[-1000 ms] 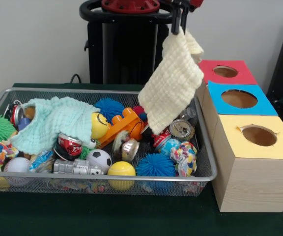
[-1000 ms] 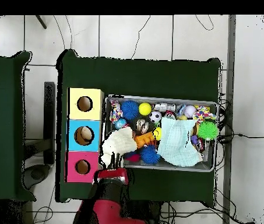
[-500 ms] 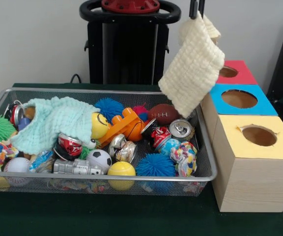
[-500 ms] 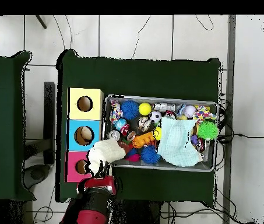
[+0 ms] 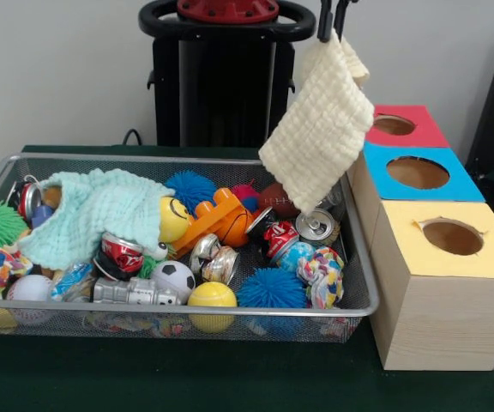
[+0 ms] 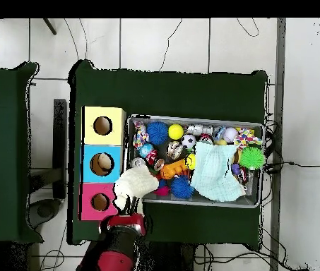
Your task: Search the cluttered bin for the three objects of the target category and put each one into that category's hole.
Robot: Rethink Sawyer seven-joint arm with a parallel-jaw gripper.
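While the gripper (image 5: 333, 26) pinches the cream cloth (image 5: 318, 130) by the bin's (image 5: 360, 266) box-side corner, lift high, then lower into the red hole (image 5: 394, 125).

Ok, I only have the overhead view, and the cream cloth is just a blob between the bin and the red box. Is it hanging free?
Observer: In the front view the cream cloth hangs by one corner pinched in the gripper. Its lowest corner dangles over the bin at the end nearest the boxes. I cannot tell whether it clears the toys.
Operator: Is it above the red hole yet?
Observer: No. From the front the red hole shows fully uncovered, with the cloth hanging on the bin's side of it.
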